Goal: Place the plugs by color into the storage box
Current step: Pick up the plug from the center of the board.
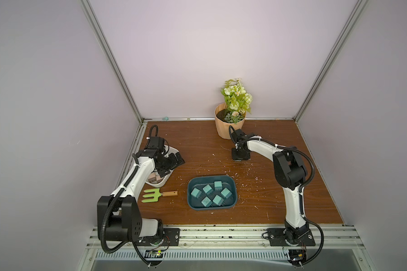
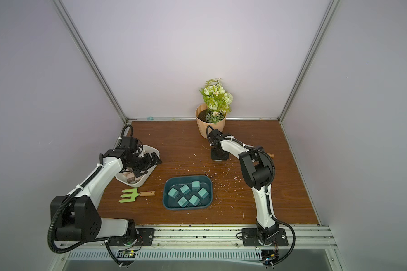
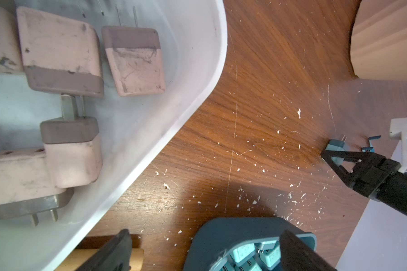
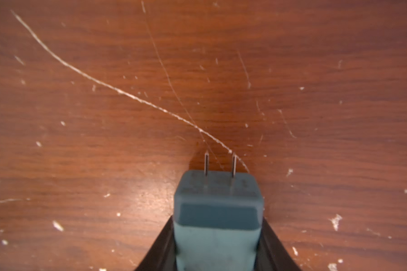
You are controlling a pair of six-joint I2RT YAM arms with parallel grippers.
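The right claw [image 1: 239, 158] points down at the bench [image 1: 268, 201] and is pressed onto a teal plug [image 4: 217, 211], pinching its sides, with the two metal prongs sticking out past the fingertips. The plug sits low over the wood, between the flower pot [image 1: 226, 131] and the dark teal tray [image 1: 212, 177] and well apart from both; whether it touches the bench I cannot tell. Six more teal plugs [image 1: 207, 189] lie loose in that tray. The left claw [image 1: 170, 166] is spread wide and holds nothing, hanging over the white tray [image 3: 205, 93], where the pink plugs [image 3: 61, 54] lie. A green garden fork [image 1: 150, 194] lies in front of the white tray, left of the teal one.
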